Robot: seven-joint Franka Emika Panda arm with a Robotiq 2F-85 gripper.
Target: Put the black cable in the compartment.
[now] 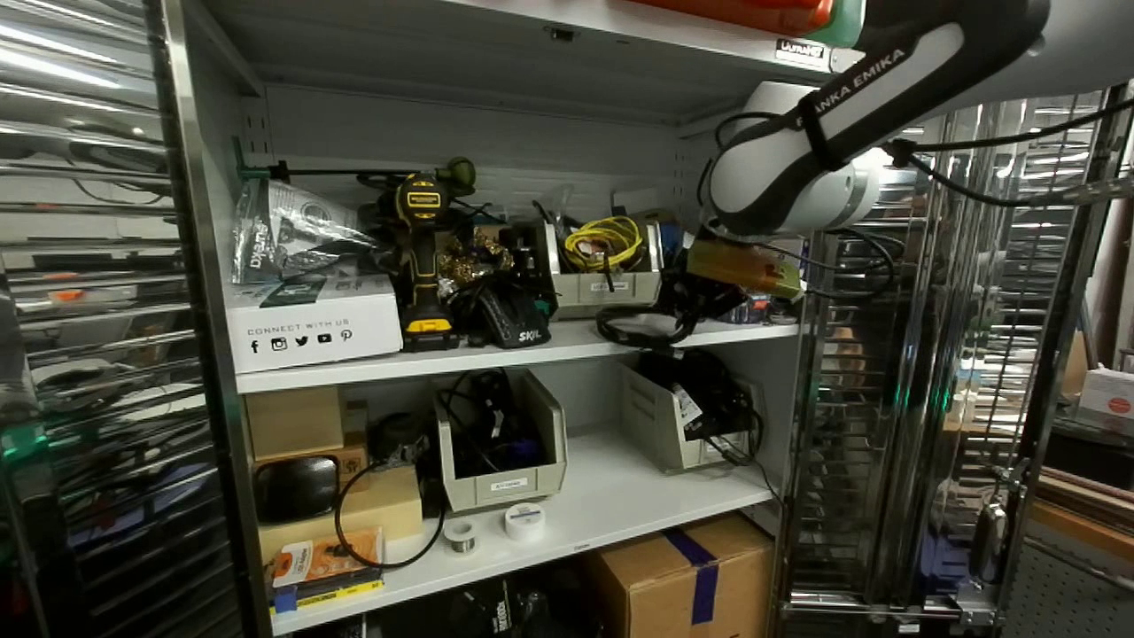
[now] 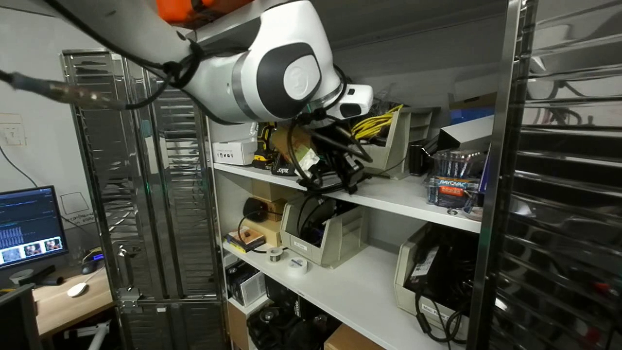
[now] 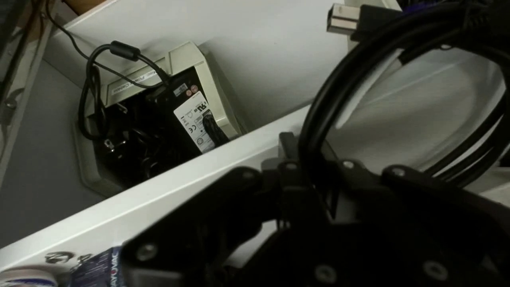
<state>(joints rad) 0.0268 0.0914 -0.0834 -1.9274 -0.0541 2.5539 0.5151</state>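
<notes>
The black cable (image 3: 324,103) is a coiled loop with a metal-ended plug, filling the upper right of the wrist view. My gripper (image 3: 308,159) is shut on one side of the loop. In an exterior view, the gripper (image 1: 691,306) is at the front edge of the upper white shelf, with the cable (image 1: 620,335) hanging from it in a ring. In an exterior view, the gripper (image 2: 349,167) and cable merge into one dark shape. The white shelving has a tall upper bay (image 1: 461,128) and a lower bay (image 1: 611,483); I cannot tell which is the compartment.
On the upper shelf are a bin (image 1: 585,288) with yellow cord, a drill (image 1: 425,257), a white box (image 1: 310,328) and a battery pack (image 2: 452,189). Below are a bin (image 1: 505,487) and a power-cable bin (image 1: 651,421). Shiny cabinet doors (image 1: 904,399) flank the shelves.
</notes>
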